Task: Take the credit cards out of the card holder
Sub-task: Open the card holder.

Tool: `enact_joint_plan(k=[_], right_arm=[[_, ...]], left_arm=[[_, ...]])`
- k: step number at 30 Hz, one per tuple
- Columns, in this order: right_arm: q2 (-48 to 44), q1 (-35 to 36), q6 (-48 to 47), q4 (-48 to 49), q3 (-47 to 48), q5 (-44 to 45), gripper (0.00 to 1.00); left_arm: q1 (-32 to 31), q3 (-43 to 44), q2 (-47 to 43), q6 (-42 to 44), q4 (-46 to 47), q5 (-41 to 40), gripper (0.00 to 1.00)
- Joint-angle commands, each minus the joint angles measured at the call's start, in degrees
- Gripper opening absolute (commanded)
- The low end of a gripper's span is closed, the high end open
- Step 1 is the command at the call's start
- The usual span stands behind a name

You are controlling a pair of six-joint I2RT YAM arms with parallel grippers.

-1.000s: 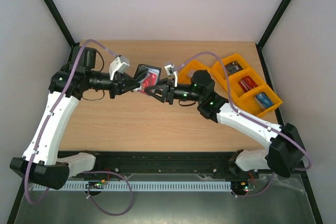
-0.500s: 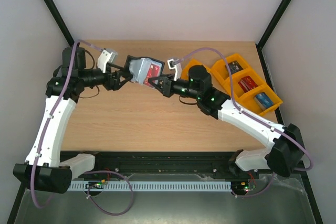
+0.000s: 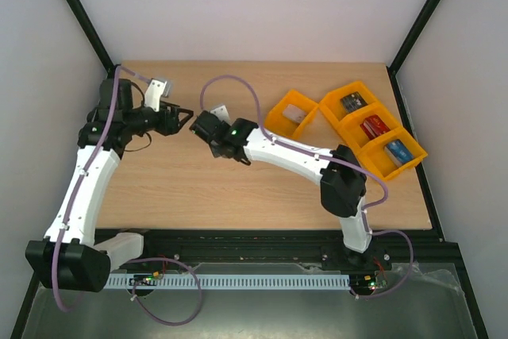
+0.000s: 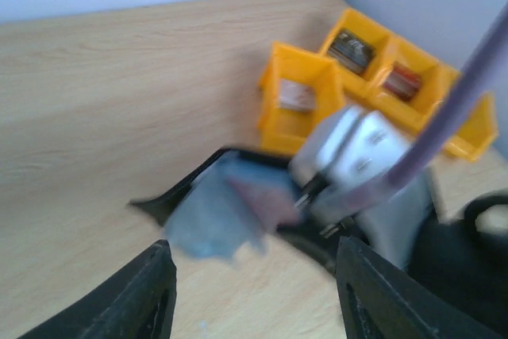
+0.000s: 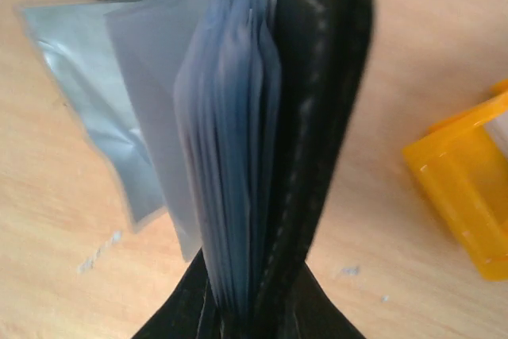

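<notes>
Though blurred, the card holder (image 4: 208,220) shows a reddish card (image 4: 266,196) inside.

The left wrist view shows you the card holder (image 4: 230,208) only as a smear; overhead, the right pincer (image 3: 205,125) hides it.

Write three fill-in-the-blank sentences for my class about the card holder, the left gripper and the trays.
The right gripper is shut on the card holder, whose cover is ___. The left gripper is ___, with nothing between its fingers. The trays are ___ in colour.
Missing words: black; open; orange.
</notes>
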Motion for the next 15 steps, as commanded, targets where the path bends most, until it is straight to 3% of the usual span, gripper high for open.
enact_joint_plan(k=[1,7,12,15], right_arm=[[-4.9,0.9,-3.4,-0.7,-2.2,-6.4,0.02],[-8.8,-0.2,-1.8,10.3,-5.4,-26.5,0.02],[-9.3,-0.4,0.0,14.5,-5.2,-33.1,0.02],[-11.0,-0.6,-0.3,17.9,-6.7,-36.7,0.02]], left_arm=[[-1.1,-3.8,-1.5,-5.8,2.7,10.9,0.48],[-1.2,-12.6,-2.5,-17.9,11.0,14.0,0.23],[-1.5,-16.2,-2.5,-24.3,15.8,18.8,0.22],[-1.4,-15.9,-2.5,-22.5,14.2,13.2,0.24]])
